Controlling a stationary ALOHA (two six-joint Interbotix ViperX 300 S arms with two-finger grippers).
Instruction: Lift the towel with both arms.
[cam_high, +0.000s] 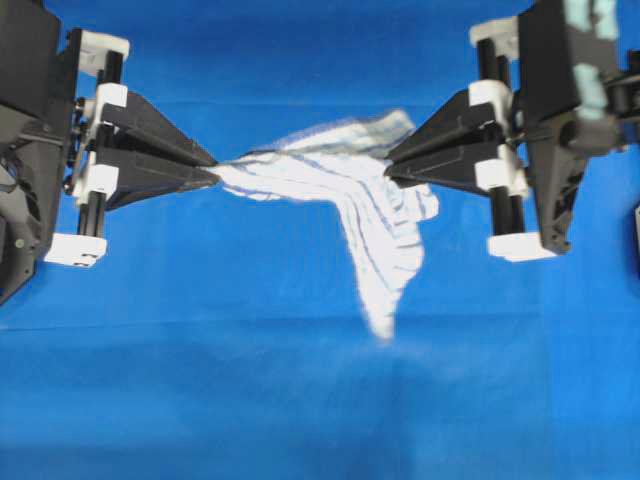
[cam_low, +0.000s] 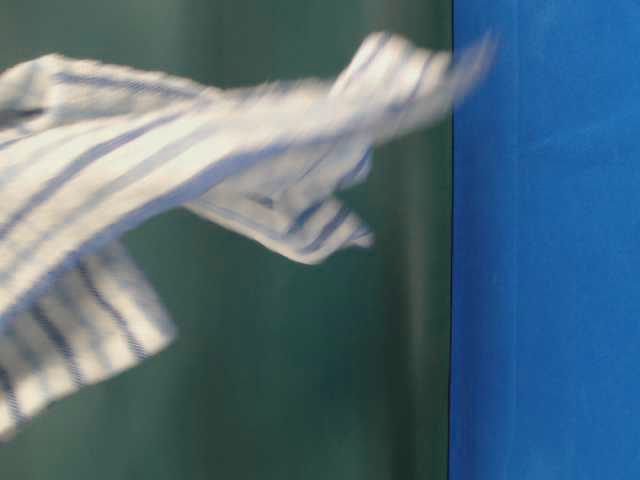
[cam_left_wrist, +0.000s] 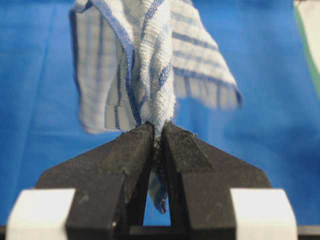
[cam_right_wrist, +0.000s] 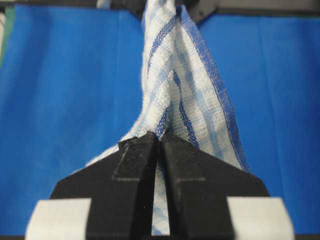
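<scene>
The towel (cam_high: 340, 175), white with blue and grey check stripes, hangs stretched between both grippers above the blue tablecloth (cam_high: 300, 400), one corner drooping down. My left gripper (cam_high: 215, 167) is shut on its left end; in the left wrist view the cloth (cam_left_wrist: 150, 65) is pinched at the gripper tips (cam_left_wrist: 158, 129). My right gripper (cam_high: 388, 168) is shut on its right end; in the right wrist view the towel (cam_right_wrist: 175, 85) runs away from the tips (cam_right_wrist: 160, 136). The table-level view shows the towel (cam_low: 180, 150) in the air, blurred.
The blue tablecloth covers the whole surface under the towel. In the table-level view a dark green backdrop (cam_low: 330, 380) stands behind the cloth, with a blue panel (cam_low: 550, 250) at the right.
</scene>
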